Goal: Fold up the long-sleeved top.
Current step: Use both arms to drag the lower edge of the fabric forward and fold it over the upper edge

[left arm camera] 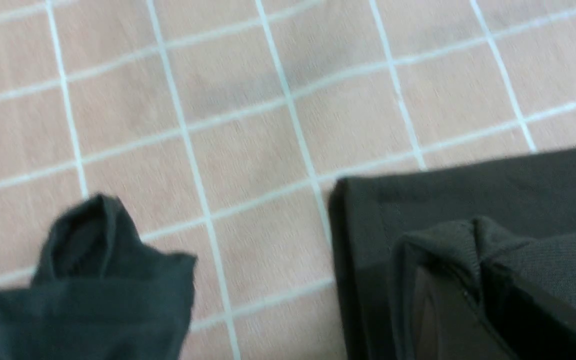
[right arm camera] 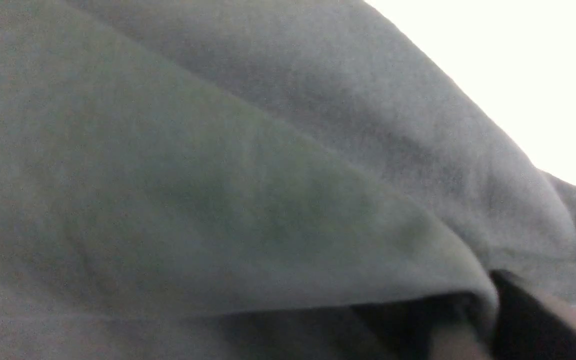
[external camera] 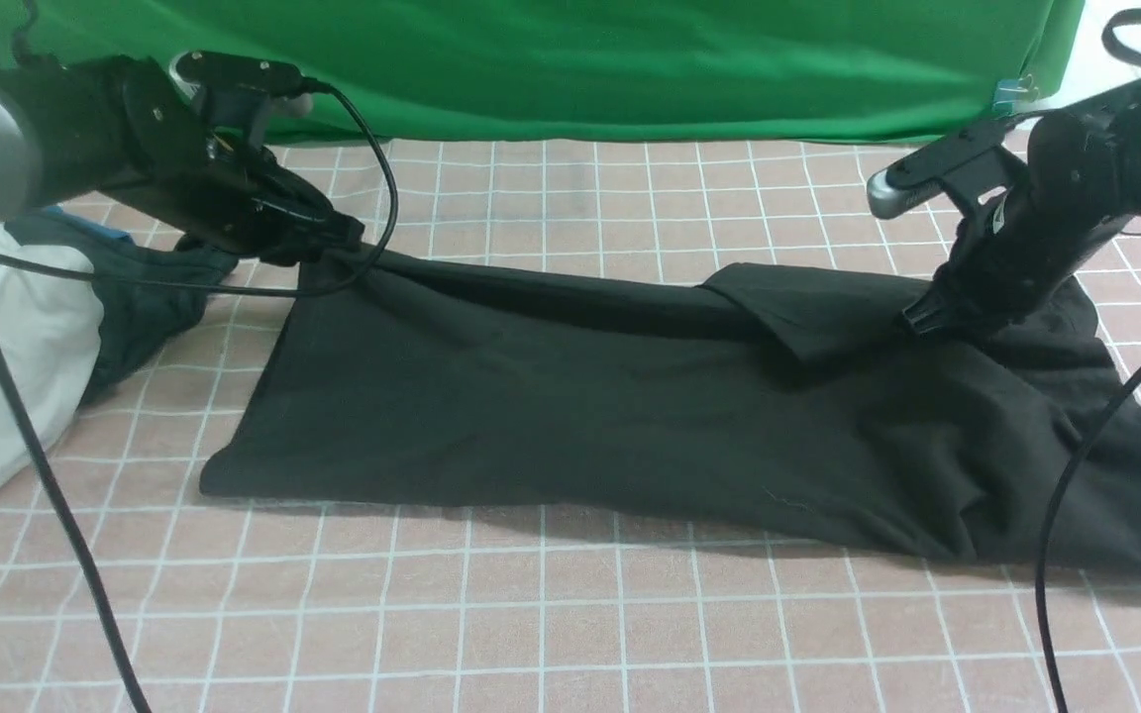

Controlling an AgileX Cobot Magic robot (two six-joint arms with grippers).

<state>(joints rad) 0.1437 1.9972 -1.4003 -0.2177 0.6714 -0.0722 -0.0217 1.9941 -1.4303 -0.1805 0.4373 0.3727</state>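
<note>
The long-sleeved top lies spread as a wide black sheet across the checked table, with a fold running along its far edge. My left gripper is shut on the top's far left corner and holds it a little above the table. The left wrist view shows the knit edge pinched between the fingers. My right gripper rests its tip on a folded flap at the top's far right. In the right wrist view cloth drapes over the jaws, so their state is hidden.
A white garment and a smaller dark cloth with a blue edge lie at the left, close to the left arm. That dark cloth also shows in the left wrist view. A green backdrop closes the far side. Cables hang from both arms.
</note>
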